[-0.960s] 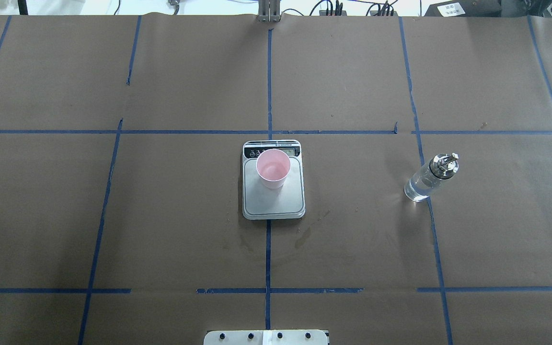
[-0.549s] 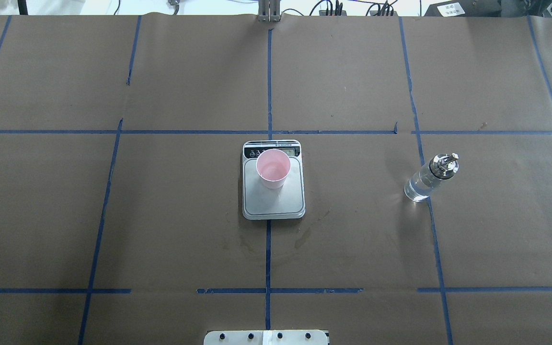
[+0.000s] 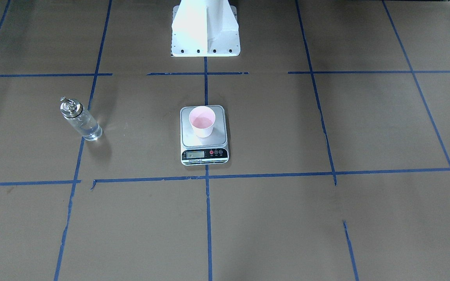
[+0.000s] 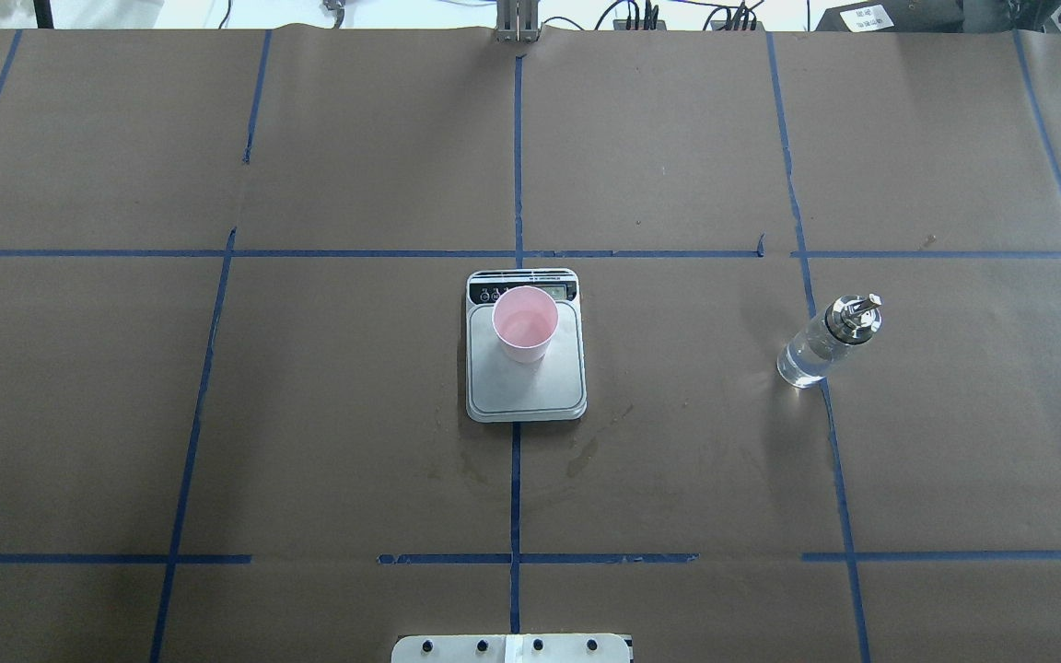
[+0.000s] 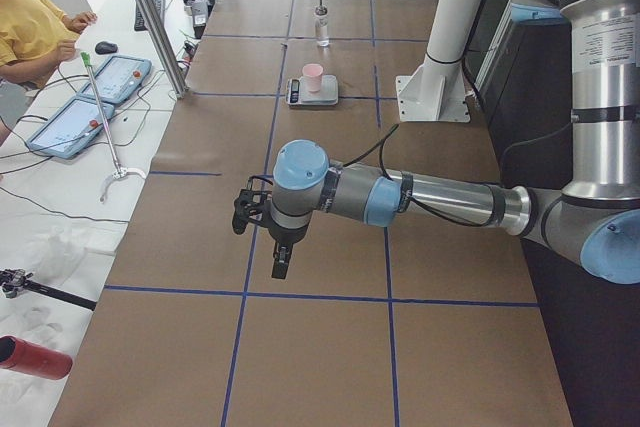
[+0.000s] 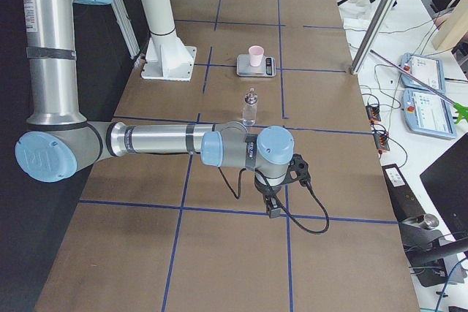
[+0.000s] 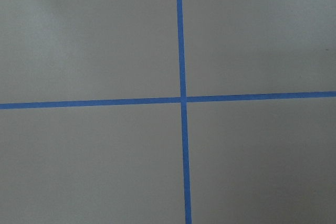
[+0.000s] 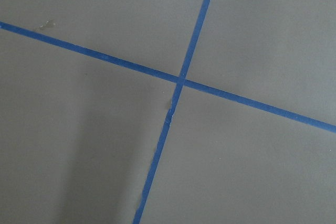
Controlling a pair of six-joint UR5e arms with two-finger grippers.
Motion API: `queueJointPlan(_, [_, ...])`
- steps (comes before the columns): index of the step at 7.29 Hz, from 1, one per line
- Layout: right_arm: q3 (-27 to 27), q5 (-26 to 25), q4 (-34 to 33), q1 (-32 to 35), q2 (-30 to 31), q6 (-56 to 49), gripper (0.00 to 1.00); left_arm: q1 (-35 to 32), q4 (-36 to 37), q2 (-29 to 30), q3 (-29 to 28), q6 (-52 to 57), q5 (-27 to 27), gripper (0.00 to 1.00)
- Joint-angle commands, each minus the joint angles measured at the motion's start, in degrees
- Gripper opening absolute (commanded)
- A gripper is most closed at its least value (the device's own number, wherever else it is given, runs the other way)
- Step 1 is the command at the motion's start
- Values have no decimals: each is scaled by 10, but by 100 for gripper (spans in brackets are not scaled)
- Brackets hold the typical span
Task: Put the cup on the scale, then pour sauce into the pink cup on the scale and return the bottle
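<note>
The pale pink cup [image 4: 525,324] [image 3: 202,121] stands upright on the scale [image 4: 530,391] [image 3: 204,154], toward its display end. The clear glass bottle [image 4: 823,343] [image 3: 80,121], silver cap on, stands upright on the table far to the robot's right of the scale, and nothing touches it. The sauce inside is hard to make out. My left gripper [image 5: 280,262] hangs over bare table far from the scale, and so does my right gripper [image 6: 272,206], farther off than the bottle [image 6: 250,107]. Only the side views show them, so I cannot tell if they are open or shut.
The white robot pedestal [image 3: 205,31] stands behind the scale. Blue tape lines cross the brown paper. Faint damp stains [image 4: 577,456] lie just in front of the scale. A person [image 5: 30,32] sits by tablets [image 5: 70,127] past the table's far edge.
</note>
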State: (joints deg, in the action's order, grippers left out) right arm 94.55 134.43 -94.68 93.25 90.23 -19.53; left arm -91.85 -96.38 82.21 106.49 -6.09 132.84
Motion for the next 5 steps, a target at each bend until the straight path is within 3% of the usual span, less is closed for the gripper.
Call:
queueJointPlan(1, [-8,-1,6,-6,1,0,100,-1,3,-24,25,1,1,100])
queueJointPlan(5, [-16,-1,6,-8,1,0,100,0,7,-19,38,-2,2,100])
